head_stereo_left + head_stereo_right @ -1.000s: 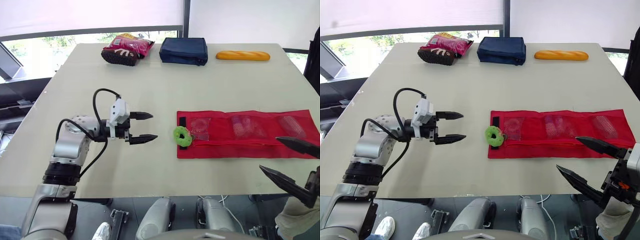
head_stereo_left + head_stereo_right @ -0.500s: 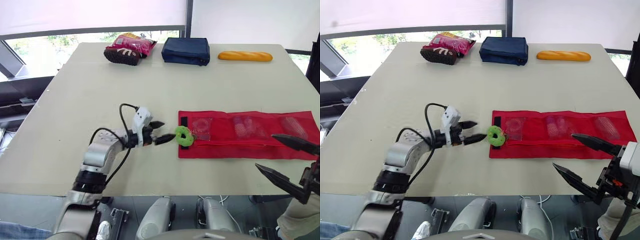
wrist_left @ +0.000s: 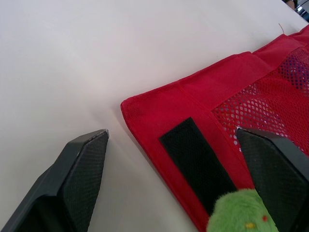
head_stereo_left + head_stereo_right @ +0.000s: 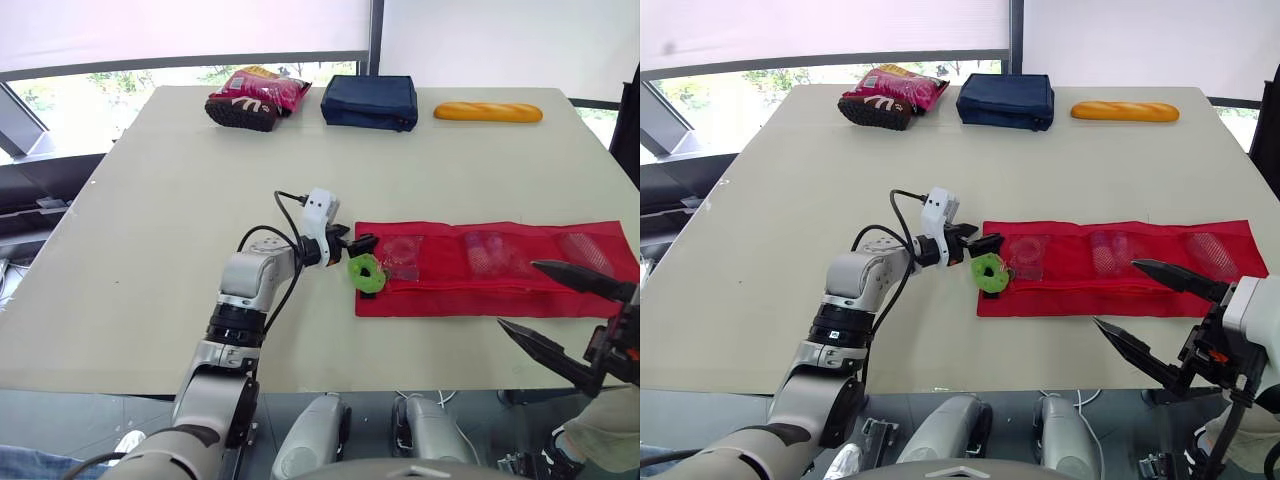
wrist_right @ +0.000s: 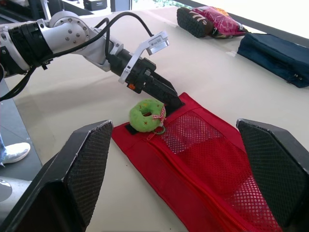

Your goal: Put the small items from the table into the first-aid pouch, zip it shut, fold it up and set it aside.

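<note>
Left gripper (image 4: 362,243): spread, straddling left end of red pouch (image 4: 500,292), beside green ring (image 4: 365,271).
Right gripper (image 4: 1116,293): spread, hovering over near edge of desk (image 4: 200,180).

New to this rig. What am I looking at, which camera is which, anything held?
A humanoid robot with two arms, each ending in a two-fingered end effector. The wide pictures come from its head, looking down at a table; the close ones from wrist cameras. On the table lie a red mesh pouch, a green doughnut toy at its left end, and farther off a snack bag, a navy case and a baguette. The left end effector is open at the pouch's corner, the right end effector open near its other end. Nothing is held.
</note>
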Controlling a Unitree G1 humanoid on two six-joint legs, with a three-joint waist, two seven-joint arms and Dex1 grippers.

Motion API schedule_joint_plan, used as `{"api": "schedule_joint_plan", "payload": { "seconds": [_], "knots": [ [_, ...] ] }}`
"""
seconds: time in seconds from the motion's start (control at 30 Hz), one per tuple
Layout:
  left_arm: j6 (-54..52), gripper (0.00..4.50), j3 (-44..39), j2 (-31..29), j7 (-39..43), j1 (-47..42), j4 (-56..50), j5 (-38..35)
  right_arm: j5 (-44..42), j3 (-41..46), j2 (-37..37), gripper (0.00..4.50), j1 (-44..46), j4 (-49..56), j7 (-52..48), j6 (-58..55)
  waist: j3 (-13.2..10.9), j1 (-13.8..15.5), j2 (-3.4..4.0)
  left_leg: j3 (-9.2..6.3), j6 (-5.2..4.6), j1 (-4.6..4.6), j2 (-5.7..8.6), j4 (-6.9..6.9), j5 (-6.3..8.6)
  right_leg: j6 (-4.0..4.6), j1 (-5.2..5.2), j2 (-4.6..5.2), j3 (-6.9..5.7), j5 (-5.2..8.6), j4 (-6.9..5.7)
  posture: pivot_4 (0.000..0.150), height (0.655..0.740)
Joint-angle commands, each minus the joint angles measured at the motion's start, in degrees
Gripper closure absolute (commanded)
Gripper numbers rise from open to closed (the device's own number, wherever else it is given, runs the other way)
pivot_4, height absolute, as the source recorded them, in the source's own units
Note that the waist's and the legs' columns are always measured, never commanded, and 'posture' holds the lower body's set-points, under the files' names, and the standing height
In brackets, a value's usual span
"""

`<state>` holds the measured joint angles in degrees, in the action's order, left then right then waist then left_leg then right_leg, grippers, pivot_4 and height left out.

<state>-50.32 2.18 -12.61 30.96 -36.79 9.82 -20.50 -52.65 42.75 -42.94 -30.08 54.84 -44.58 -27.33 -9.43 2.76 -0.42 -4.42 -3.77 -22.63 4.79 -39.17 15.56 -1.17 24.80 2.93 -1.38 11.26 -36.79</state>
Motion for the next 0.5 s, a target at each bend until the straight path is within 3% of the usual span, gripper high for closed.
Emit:
{"api": "schedule_joint_plan", "payload": {
  "seconds": [0.03,0.23,0.27,0.33,0.43,0.5],
  "knots": [
    [-4.1,0.0,1.6,0.4,0.5,0.0,0.5,-0.7,-0.6,-0.4,0.1,0.11,-0.3,2.8,1.3,1.1,0.0,0.0,0.0,0.0,0.0,0.0,0.0,0.0,0.0,-0.01,-0.01,0.0,0.0,0.0,0.0,0.15,0.739],
    [-6.9,0.0,1.4,1.0,1.3,-0.6,0.5,-1.5,-0.6,-2.2,-0.3,0.11,0.5,4.1,3.5,1.2,0.1,0.0,0.0,0.0,0.0,0.01,0.01,0.0,0.0,0.0,-0.03,0.0,0.0,0.0,0.0,0.15,0.739],
    [-7.4,0.41,0.6,1.5,1.1,-0.9,0.8,-2.0,-0.6,-2.6,-0.5,0.0,1.0,3.9,3.8,1.2,0.1,0.1,-0.01,0.0,0.0,0.02,0.01,0.0,0.0,0.0,-0.03,0.0,0.0,0.0,0.0,0.15,0.739],
    [-8.1,0.75,-0.5,2.1,1.0,-1.3,1.1,-2.7,-0.5,-3.3,-0.8,0.0,1.8,3.7,4.2,1.1,0.1,0.1,-0.01,0.0,0.0,0.02,0.01,0.0,0.0,0.0,-0.03,0.01,0.0,0.0,0.0,0.15,0.739],
    [-8.4,2.32,-1.8,2.3,1.1,-1.9,1.7,-3.3,-0.6,-4.5,-1.5,0.0,3.1,3.6,5.1,0.9,0.1,0.1,-0.02,0.0,0.0,0.02,0.02,0.0,0.0,0.0,-0.03,0.01,0.0,0.0,0.0,0.15,0.739],
    [-8.2,2.82,-3.6,2.4,0.8,-2.8,3.0,-3.9,-0.7,-5.4,-1.9,0.0,4.0,3.5,6.0,0.5,0.1,0.2,-0.02,0.0,0.0,0.01,0.02,-0.01,0.0,0.0,-0.02,0.01,0.0,0.0,0.0,0.15,0.739]
  ]
}}
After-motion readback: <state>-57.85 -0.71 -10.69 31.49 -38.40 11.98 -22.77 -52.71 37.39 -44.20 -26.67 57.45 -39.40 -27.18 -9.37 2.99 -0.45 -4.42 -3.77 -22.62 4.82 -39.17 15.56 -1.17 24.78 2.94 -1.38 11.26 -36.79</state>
